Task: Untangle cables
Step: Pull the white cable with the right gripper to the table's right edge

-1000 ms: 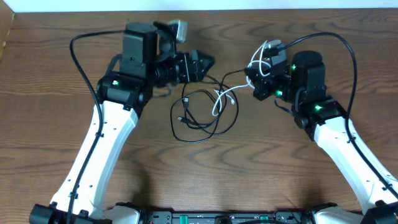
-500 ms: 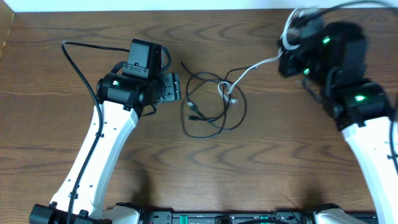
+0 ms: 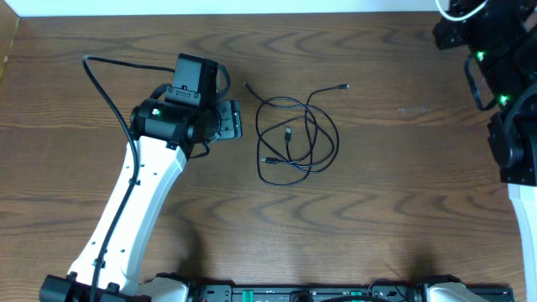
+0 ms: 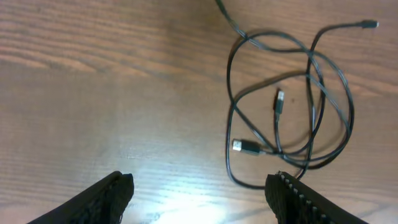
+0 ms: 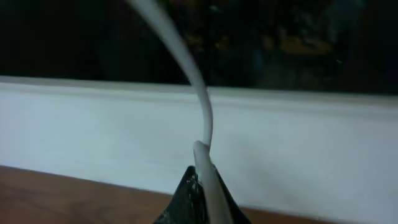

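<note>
White cable (image 5: 208, 124) in right hand (image 5: 196, 190)

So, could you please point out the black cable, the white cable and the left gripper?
black cable (image 3: 289, 133), overhead view, on the small plug end inside its coil.
white cable (image 5: 203, 99), right wrist view, on the curved stretch above where it is pinched.
left gripper (image 4: 199, 186), left wrist view, midway between its open jaws.

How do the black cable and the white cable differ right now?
The black cable lies in loose loops on the table; the white cable is up off it. No fingers touch the black cable; the right gripper is shut on the white cable. Both are thin cords, and they are apart.
</note>
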### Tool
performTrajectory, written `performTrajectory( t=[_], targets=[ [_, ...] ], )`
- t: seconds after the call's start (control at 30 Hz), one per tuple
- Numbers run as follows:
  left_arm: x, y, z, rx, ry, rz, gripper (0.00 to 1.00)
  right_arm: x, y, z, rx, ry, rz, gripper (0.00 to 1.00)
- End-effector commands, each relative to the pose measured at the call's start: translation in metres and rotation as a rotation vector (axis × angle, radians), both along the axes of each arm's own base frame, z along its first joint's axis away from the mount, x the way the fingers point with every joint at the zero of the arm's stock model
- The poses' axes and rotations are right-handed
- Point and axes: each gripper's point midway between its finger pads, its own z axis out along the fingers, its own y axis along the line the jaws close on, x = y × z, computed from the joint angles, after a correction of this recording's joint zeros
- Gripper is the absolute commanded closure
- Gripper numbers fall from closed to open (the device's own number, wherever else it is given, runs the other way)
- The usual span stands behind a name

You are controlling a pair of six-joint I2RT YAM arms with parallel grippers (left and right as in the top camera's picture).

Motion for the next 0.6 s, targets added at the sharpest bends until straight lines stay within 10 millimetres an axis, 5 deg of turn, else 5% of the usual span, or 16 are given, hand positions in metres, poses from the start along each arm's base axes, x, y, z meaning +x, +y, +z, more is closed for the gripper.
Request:
performTrajectory(
  t=[0.0,0.1,0.2,0.4,0.57],
  targets=[
    [-0.005,0.005,-0.005,0.026,0.024,-0.006,0.26,0.007,-0.049,-0.017,-0.023,0.070,-0.211,0.99],
    [-0.011,0.007,-0.009,0.034,0.053,-0.006,0.26,0.016,-0.120,-0.087,-0.066,0.319,-0.443,0.99],
    [-0.014,0.008,-0.012,0.039,0.071,-0.006,0.25,0.020,-0.166,-0.125,-0.063,0.438,-0.540,0.99],
    [-0.018,0.009,-0.014,0.043,0.087,-0.006,0.26,0.010,-0.272,-0.186,-0.011,0.604,-0.757,0.99],
    [-0.018,0.009,-0.014,0.043,0.089,-0.006,0.26,0.001,-0.315,-0.216,0.021,0.674,-0.838,0.99]
  ],
)
